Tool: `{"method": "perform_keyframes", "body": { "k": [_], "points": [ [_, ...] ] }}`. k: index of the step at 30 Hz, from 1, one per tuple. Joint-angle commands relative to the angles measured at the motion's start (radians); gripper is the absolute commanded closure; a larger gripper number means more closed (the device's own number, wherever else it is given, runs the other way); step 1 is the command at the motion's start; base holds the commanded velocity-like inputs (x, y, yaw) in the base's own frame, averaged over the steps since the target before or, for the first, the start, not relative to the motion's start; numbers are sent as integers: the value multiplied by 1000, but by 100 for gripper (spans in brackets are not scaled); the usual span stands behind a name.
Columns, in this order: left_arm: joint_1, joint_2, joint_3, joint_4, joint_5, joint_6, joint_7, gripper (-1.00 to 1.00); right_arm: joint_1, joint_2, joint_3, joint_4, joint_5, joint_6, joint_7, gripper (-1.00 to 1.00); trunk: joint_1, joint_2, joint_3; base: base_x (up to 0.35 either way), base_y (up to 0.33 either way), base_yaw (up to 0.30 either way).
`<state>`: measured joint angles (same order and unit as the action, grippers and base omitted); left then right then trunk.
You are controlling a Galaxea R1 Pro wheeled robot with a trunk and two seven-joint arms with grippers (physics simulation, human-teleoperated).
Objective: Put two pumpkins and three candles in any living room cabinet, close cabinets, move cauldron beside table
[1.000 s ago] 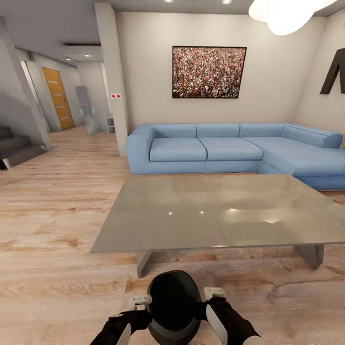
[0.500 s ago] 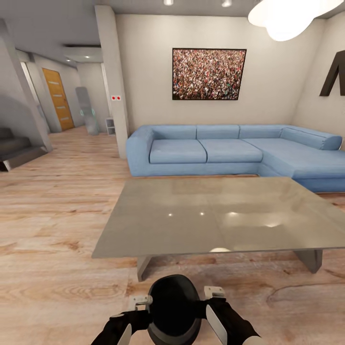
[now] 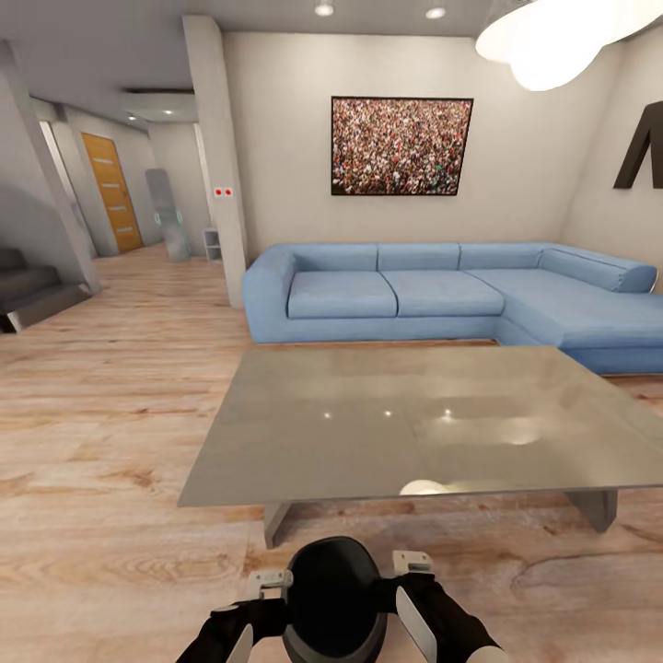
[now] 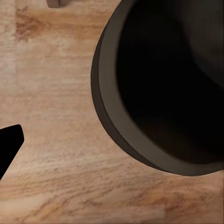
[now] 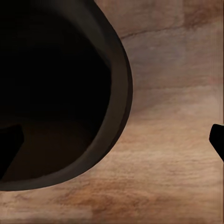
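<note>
Change since earlier: the whole head view has tilted a little; sofa, picture and worktop sit lower in the frame and more ceiling shows. This reads as my camera moving, not the furniture. The cauldron holds the same place between my arms.

Item carried: cauldron (image 3: 333,599), black, round, open mouth up, at the near edge of the scene, low and centred, over the wood floor (image 3: 110,442).

Left jaws (image 3: 269,580): pressed against the cauldron's left side. In the left wrist view the rim (image 4: 109,116) runs well clear of one dark fingertip (image 4: 9,142). I cannot tell whether the jaws pinch the rim or only brace it.

Right jaws (image 3: 412,562): against the cauldron's right side, mirroring the left. In the right wrist view one fingertip (image 5: 217,140) lies outside the rim (image 5: 126,93) and a dark shape sits inside the bowl, so I judge them straddling the wall, but I cannot tell how tightly.

Worktop (image 3: 414,414): grey glossy low table, just beyond the cauldron, bare.

Sofa (image 3: 442,290): blue, corner type, far side of the worktop.

Pumpkins, candles, cabinet: not recorded here.

Step in hand: judged to be the cauldron leg, bringing it to the table.

Next move calls for: lowering the cauldron onto the floor close beside the worktop's near edge, level, then parting both jaws evenly so it does not tip.
</note>
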<state>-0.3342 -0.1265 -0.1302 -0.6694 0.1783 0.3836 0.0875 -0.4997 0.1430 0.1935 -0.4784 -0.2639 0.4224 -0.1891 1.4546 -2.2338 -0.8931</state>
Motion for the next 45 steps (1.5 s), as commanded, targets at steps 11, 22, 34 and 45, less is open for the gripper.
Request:
{"method": "perform_keyframes", "body": {
  "k": [11,22,34,45],
  "points": [
    [0,3,-6,4,3,0,27,-100,0,-4,7,1,-9,-35,-10,-100,-42,77,34,0,0,0],
    [0,12,-6,214,-1,-163,46,-100,0,-10,11,4,-4,-62,-10,-100,-85,154,68,0,0,0],
    [0,15,-11,275,-1,-231,46,-100,5,-10,12,6,-6,-68,-10,-100,-131,238,106,0,0,0],
    [0,19,-7,328,0,-263,47,-100,6,-9,11,77,-4,-126,-12,-100,-173,315,140,0,0,0]
  ]
}}
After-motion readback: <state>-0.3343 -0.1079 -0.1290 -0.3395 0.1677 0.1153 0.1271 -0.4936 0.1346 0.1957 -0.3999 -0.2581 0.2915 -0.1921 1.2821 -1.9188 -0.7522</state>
